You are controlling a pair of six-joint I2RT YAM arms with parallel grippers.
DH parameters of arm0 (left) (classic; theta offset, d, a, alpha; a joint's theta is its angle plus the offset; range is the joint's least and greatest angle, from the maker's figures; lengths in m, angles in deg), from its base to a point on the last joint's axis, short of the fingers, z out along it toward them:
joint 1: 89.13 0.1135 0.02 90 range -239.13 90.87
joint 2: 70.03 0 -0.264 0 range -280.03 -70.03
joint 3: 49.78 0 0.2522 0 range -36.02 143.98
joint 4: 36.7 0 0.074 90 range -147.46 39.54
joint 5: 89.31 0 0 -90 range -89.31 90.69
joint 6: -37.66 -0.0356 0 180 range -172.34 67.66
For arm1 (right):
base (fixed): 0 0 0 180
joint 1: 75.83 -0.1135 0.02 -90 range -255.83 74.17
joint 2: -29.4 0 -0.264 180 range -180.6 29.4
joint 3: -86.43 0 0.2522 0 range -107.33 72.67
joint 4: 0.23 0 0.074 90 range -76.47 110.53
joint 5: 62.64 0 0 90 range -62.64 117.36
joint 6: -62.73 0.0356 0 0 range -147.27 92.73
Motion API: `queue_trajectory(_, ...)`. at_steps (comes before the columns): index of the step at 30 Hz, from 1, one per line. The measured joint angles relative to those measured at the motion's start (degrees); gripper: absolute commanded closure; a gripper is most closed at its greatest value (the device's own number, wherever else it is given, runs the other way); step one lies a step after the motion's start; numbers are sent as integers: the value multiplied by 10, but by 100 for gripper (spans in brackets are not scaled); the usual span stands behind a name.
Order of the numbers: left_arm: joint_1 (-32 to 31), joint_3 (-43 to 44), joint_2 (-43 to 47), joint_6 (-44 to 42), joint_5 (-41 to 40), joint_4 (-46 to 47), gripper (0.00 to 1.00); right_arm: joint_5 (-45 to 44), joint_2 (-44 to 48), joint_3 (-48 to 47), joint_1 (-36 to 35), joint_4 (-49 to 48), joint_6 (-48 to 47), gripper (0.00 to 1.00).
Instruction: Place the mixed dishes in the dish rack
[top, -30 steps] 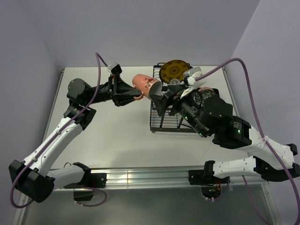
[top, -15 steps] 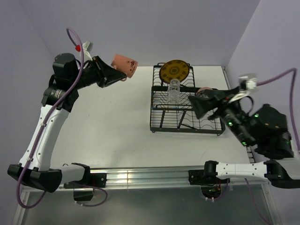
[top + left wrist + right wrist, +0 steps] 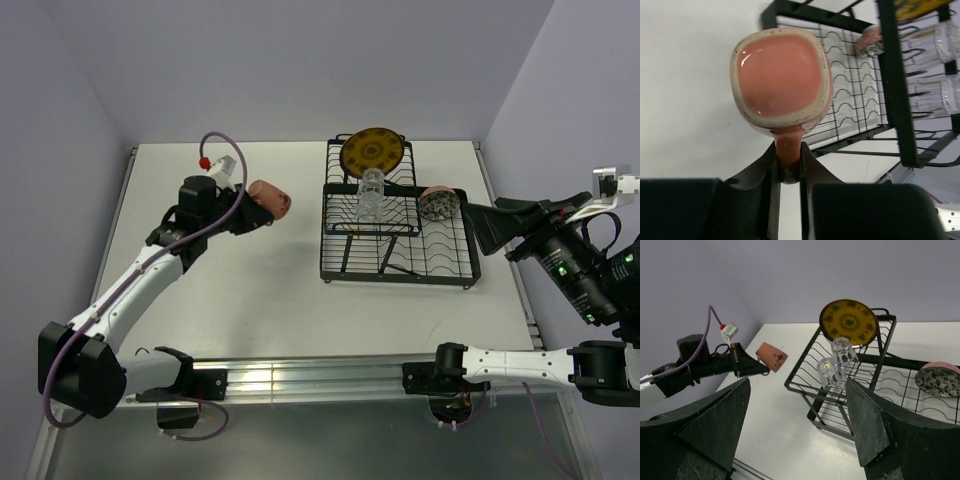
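Note:
My left gripper (image 3: 250, 210) is shut on the handle of a pink mug (image 3: 272, 198) and holds it above the table, left of the black wire dish rack (image 3: 340, 262). In the left wrist view the mug (image 3: 782, 80) faces the camera, with the handle pinched between the fingers (image 3: 788, 162). The yellow-orange plate (image 3: 371, 150) stands upright at the rack's far end. Two clear tumblers (image 3: 371, 195) sit upside down on the upper tier. The patterned bowl (image 3: 437, 203) leans on edge in the lower tier. My right gripper (image 3: 492, 226) is open and empty, right of the rack.
The right wrist view looks across the rack (image 3: 805, 387) with the plate (image 3: 848, 321), tumblers (image 3: 835, 362), bowl (image 3: 940, 380) and mug (image 3: 771, 356). Walls close in on the left, back and right. A metal rail (image 3: 300, 378) runs along the near edge.
My left arm carried the mug away from the rack to the left and then lower. My right arm pulled back to the right, leaving the bowl in the rack.

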Motion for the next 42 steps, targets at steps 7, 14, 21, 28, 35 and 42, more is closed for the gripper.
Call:
queue_trajectory(7, -51, -8, -68, -13, 10, 154, 100, -9, 4, -41, 0, 68, 32, 16)
queue_trajectory(14, -56, -12, -137, 2, 28, 230, 100, -17, 23, -69, 0, 114, 68, 16)
queue_trajectory(21, -77, -7, -187, 11, 52, 277, 100, -17, 24, -80, 0, 150, 93, 16)
queue_trajectory(28, -114, 4, -243, 10, 61, 283, 100, -17, 24, -81, 0, 164, 113, 16)
queue_trajectory(35, -127, 12, -255, 1, 59, 285, 100, -17, 24, -103, 0, 188, 128, 16)
queue_trajectory(42, -144, 24, -272, -2, 42, 288, 100, -17, 23, -107, 0, 188, 130, 16)
